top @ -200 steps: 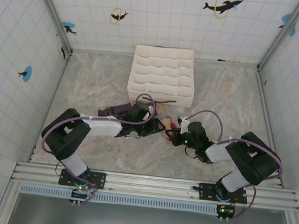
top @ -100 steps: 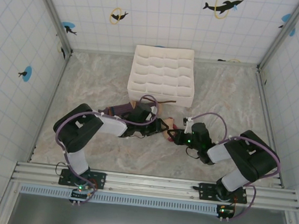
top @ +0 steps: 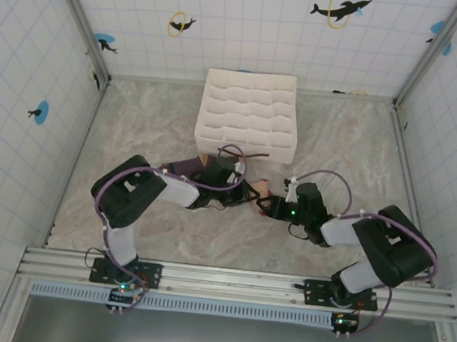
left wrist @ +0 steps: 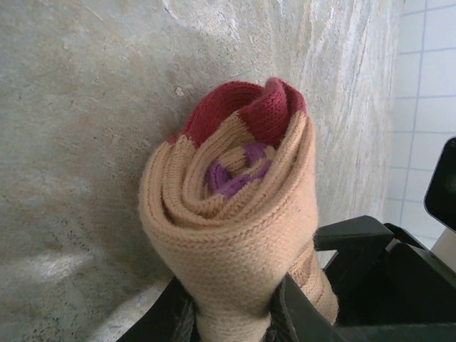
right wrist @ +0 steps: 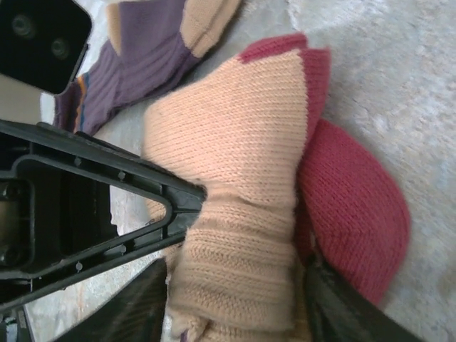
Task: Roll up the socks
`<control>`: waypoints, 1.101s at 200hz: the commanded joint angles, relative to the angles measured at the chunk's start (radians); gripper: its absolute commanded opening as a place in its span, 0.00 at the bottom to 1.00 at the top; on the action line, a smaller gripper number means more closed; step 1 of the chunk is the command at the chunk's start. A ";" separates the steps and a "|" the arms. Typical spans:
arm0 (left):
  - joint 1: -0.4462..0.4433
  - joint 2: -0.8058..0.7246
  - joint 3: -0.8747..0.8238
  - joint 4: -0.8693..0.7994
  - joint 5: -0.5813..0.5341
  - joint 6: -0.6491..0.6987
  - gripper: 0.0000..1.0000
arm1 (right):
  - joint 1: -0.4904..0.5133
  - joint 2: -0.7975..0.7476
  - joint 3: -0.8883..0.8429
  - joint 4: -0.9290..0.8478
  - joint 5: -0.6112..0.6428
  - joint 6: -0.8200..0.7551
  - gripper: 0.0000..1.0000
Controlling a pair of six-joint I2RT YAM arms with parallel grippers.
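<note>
The socks are wound into a beige roll [left wrist: 228, 214] with purple at its core and a dark red toe on top. My left gripper [left wrist: 231, 317] is shut on the roll's lower end, one black finger [left wrist: 153, 324] on each side. In the right wrist view the same beige roll [right wrist: 235, 164] lies between the spread jaws of my right gripper [right wrist: 235, 310], which is open, and the red toe [right wrist: 353, 214] bulges to the right. A separate purple sock [right wrist: 142, 64] lies behind. From above, the left gripper [top: 246, 195] and right gripper [top: 274, 207] meet at the roll [top: 261, 191].
The white gridded organiser box [top: 248, 112] stands behind the grippers at the back middle. The purple sock lies just in front of the box. Tiled walls close the marbled table [top: 136, 120] on three sides.
My left gripper has pushed right up to the roll and closed on it. My right gripper's jaws have widened around the roll.
</note>
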 commanded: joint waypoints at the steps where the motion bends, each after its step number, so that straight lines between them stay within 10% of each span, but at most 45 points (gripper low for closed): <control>1: -0.007 0.032 0.016 -0.129 -0.034 0.064 0.16 | -0.016 -0.058 0.063 -0.279 -0.003 -0.052 0.60; 140: -0.007 0.040 0.066 -0.188 -0.042 0.119 0.18 | -0.118 0.037 0.266 -0.489 -0.143 -0.144 0.74; 188: -0.007 0.053 0.061 -0.166 -0.038 0.103 0.20 | -0.112 0.107 0.194 -0.321 -0.254 -0.034 0.61; 220: -0.007 0.056 0.046 -0.131 -0.037 0.087 0.26 | -0.106 0.117 0.148 -0.273 -0.258 0.001 0.35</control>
